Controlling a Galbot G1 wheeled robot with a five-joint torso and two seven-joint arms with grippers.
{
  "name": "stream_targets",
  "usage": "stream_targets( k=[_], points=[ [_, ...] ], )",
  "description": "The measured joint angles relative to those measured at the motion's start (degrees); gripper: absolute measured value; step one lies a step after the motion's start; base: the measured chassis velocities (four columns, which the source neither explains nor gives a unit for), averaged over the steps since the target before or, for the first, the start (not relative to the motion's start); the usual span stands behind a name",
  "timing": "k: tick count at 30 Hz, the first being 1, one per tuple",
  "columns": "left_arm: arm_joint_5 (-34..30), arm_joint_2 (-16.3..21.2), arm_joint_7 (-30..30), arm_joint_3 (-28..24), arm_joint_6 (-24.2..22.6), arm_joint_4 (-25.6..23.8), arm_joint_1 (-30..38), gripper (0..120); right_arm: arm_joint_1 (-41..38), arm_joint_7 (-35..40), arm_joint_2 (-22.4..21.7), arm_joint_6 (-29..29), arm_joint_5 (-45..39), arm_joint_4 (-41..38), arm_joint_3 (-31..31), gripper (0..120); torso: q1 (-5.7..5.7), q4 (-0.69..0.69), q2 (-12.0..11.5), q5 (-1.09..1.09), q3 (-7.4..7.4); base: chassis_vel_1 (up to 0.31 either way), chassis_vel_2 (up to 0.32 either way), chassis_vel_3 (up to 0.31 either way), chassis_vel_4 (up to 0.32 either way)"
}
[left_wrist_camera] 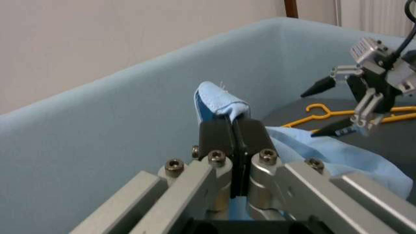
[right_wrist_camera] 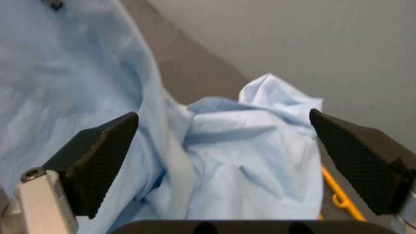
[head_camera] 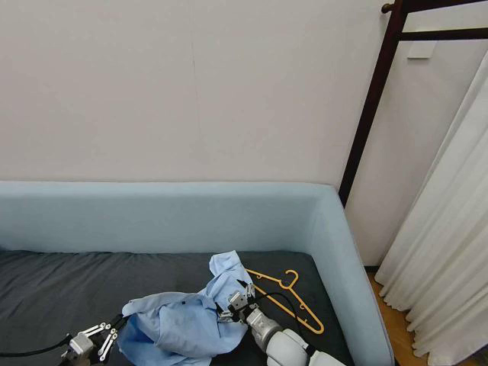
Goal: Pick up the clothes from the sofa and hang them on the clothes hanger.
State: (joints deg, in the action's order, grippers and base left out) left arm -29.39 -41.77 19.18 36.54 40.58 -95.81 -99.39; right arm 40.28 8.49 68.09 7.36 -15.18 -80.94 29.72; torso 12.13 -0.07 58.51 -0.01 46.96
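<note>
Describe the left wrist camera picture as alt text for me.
The left gripper is shut on a fold of the light blue shirt. Beyond it, the right gripper is open near an orange hanger on the sofa.

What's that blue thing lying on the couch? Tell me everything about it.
A light blue garment of thin, crumpled cloth lies heaped on the dark sofa seat, beside an orange hanger. The left gripper is shut on a fold at one edge. The right gripper hovers open over it.
</note>
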Motion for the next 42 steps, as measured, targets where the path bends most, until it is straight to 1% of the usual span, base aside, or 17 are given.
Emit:
stream_targets(
  k=[3,6,9,10,13,14,17,19,20,24,25,29,31,32,39,41,42],
  points=[
    [0.1,0.0,0.0,0.0,0.0,-0.1,0.1,0,0.8,-0.6,0.5,-0.7,2.4,2.1,0.1,100,0.00,-0.01,0.0,0.00,0.00,0.000,0.000,0.000,0.000],
    [0.2,0.2,0.0,0.0,0.0,-0.3,0.2,0,1.2,-1.2,1.2,-2.3,6.2,4.1,-0.1,96,0.00,0.00,0.0,0.00,0.00,0.000,0.000,0.000,0.000],
    [0.2,1.0,-0.1,0.1,-0.1,-0.8,0.3,0,1.8,-2.0,2.3,-3.6,8.8,6.4,-0.3,82,0.00,0.00,0.0,0.01,0.00,0.000,0.000,0.000,0.000],
    [0.2,1.0,-0.1,0.1,-0.1,-0.8,0.3,0,1.8,-2.0,2.3,-3.6,8.8,6.4,-0.3,82,0.00,0.00,0.0,0.01,0.00,0.000,0.000,0.000,0.000],
    [0.1,1.3,-0.2,0.3,-0.2,-1.0,0.5,0,2.3,-2.6,4.0,-5.5,10.7,9.8,-0.8,69,0.00,0.00,0.0,0.00,0.00,0.000,0.000,0.000,0.000],
    [0.1,1.3,-0.2,0.3,-0.2,-1.0,0.5,0,2.3,-2.6,4.0,-5.5,10.7,9.8,-0.8,69,0.00,0.00,0.0,0.00,0.00,0.000,0.000,0.000,0.000],
    [0.0,1.3,-0.3,0.4,-0.3,-0.7,1.1,0,2.9,-2.8,5.2,-6.4,11.6,11.5,-1.3,55,0.00,0.01,0.0,0.01,0.00,0.000,0.000,0.000,0.000],
    [-0.1,1.4,-0.3,0.5,-0.3,-0.5,1.3,0,3.1,-2.9,5.1,-6.4,11.7,11.7,-1.3,46,0.00,0.01,0.0,0.00,0.00,0.000,0.000,0.000,0.000],
    [-0.1,1.4,-0.3,0.5,-0.3,-0.5,1.3,0,3.1,-2.9,5.1,-6.4,11.7,11.7,-1.3,46,0.00,0.01,0.0,0.00,0.00,0.000,0.000,0.000,0.000],
    [-0.2,1.3,-0.3,0.3,-0.3,-0.3,1.6,0,3.3,-3.3,4.6,-6.7,11.6,12.3,-1.0,28,0.00,0.00,0.0,0.00,0.00,0.000,0.000,0.000,0.000],
    [-0.2,1.3,-0.3,0.3,-0.3,-0.3,1.6,0,3.3,-3.3,4.6,-6.7,11.6,12.3,-1.0,28,0.00,0.00,0.0,0.00,0.00,0.000,0.000,0.000,0.000],
    [-0.2,1.2,-0.3,-0.4,-0.4,0.0,2.1,0,3.3,-3.4,5.1,-7.3,11.1,13.2,-1.1,10,0.00,0.01,0.0,0.00,0.00,0.000,0.000,0.000,0.000],
    [-0.2,1.2,-0.3,-0.5,-0.4,0.1,2.1,0,3.2,-3.4,5.2,-7.3,11.1,13.2,-1.0,6,0.00,0.01,0.0,0.00,0.00,0.000,0.000,0.000,0.000],
    [-0.1,1.1,-0.3,-0.6,-0.4,0.1,2.2,0,3.2,-3.4,5.2,-7.3,11.0,13.0,-0.7,0,0.00,0.00,0.0,0.00,0.00,0.000,0.000,0.000,0.000],
    [0.0,0.5,-0.8,-0.6,-0.4,0.0,2.5,0,3.3,-1.5,5.3,-6.7,9.5,11.7,-1.8,0,0.00,0.02,0.0,0.01,0.01,0.000,0.000,0.000,0.000],
    [0.0,0.4,-1.6,-0.7,-0.4,-0.3,2.7,0,3.3,-0.6,4.9,-5.8,8.6,10.6,-2.4,0,0.00,0.02,0.0,0.01,0.01,0.000,0.000,0.000,0.000],
    [0.0,0.2,-3.9,-0.9,-1.1,-1.2,3.3,0,3.2,0.9,3.7,-4.1,6.3,7.7,-3.6,0,0.00,0.02,0.0,0.01,0.01,0.000,0.000,0.000,0.000]
  ],
)
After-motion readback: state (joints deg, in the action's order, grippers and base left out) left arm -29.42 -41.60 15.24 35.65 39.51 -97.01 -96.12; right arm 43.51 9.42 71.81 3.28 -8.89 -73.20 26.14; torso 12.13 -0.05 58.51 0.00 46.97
